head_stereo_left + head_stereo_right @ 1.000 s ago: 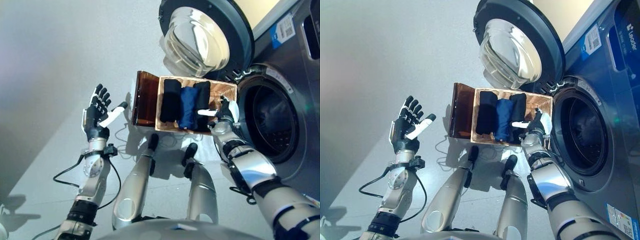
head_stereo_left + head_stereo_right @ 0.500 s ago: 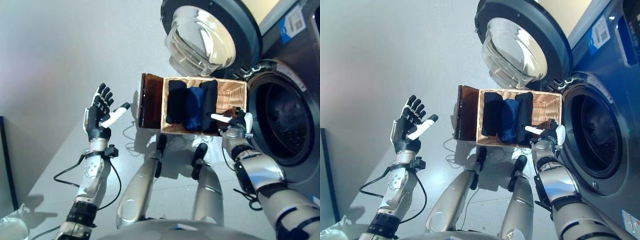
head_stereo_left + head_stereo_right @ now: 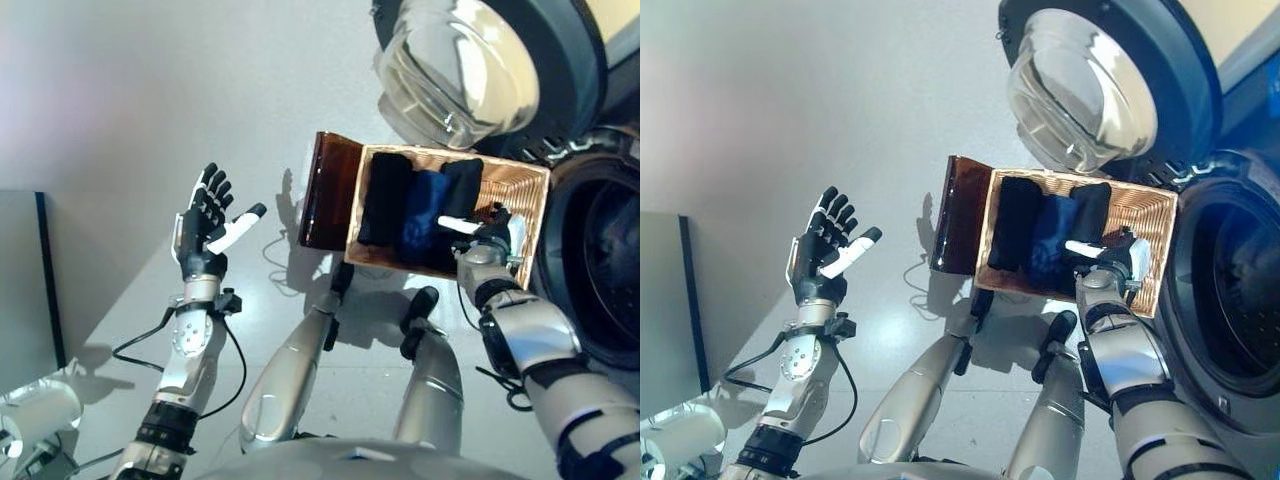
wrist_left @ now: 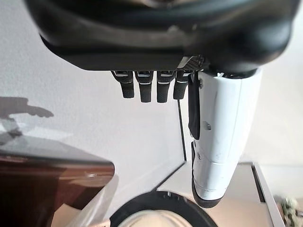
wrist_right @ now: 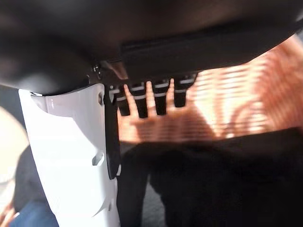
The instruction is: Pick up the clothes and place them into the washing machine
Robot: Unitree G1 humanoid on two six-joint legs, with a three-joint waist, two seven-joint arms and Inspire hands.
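Currently you are at the reach step: the right hand (image 3: 1118,258) hangs over the near right part of the wicker basket (image 3: 1158,205), its fingers extended and holding nothing, as the right wrist view confirms with the fingertips (image 5: 142,105) above dark cloth. The clothes remain in the basket as three rolled items side by side: a black roll (image 3: 1011,222), a dark blue roll (image 3: 1051,235) and a second black roll (image 3: 1090,205) nearest the right hand. Your next move, judging from this, is to lower the hand onto that nearest roll, curl the fingers round it, lift it clear of the basket rim and carry it right into the washing machine drum (image 3: 1230,290), which stands open just beside the basket. The left hand (image 3: 205,225) is raised well to the left, fingers spread and empty; keep it idle. Watch the open washer door (image 3: 1085,85) with its glass bowl beyond the basket, and the brown basket lid (image 3: 958,215) hanging on the basket's left side; neither blocks the path to the drum.
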